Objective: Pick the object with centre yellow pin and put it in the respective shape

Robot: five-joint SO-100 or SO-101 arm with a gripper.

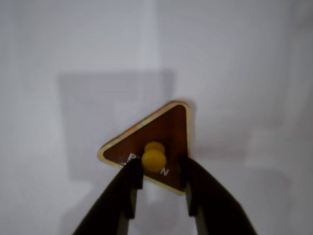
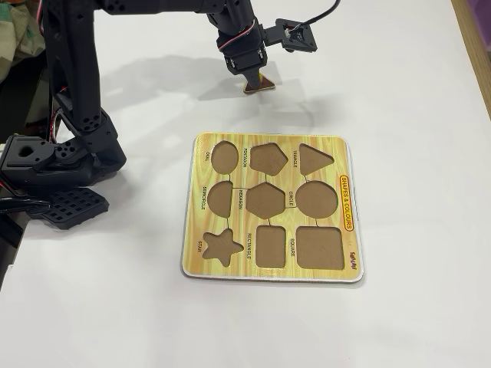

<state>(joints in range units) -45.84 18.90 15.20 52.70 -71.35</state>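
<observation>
A brown triangle piece (image 1: 166, 129) with a gold rim and a yellow centre pin (image 1: 154, 159) lies on the white table. In the wrist view my gripper (image 1: 160, 169) straddles the pin. The left finger (image 1: 129, 183) touches the pin's side, and the right finger (image 1: 195, 188) stands a little apart from it. In the fixed view the gripper (image 2: 251, 79) points down onto the piece (image 2: 261, 85) at the far side of the table. The yellow shape board (image 2: 347, 201) lies nearer, with an empty triangle recess (image 2: 314, 159) at its far right.
The board holds several other empty recesses, among them the oval (image 2: 224, 156), circle (image 2: 317, 198), star (image 2: 222, 245) and square (image 2: 318, 247). The arm's black base (image 2: 57, 165) stands at the left table edge. A cable (image 2: 322, 15) hangs behind the wrist.
</observation>
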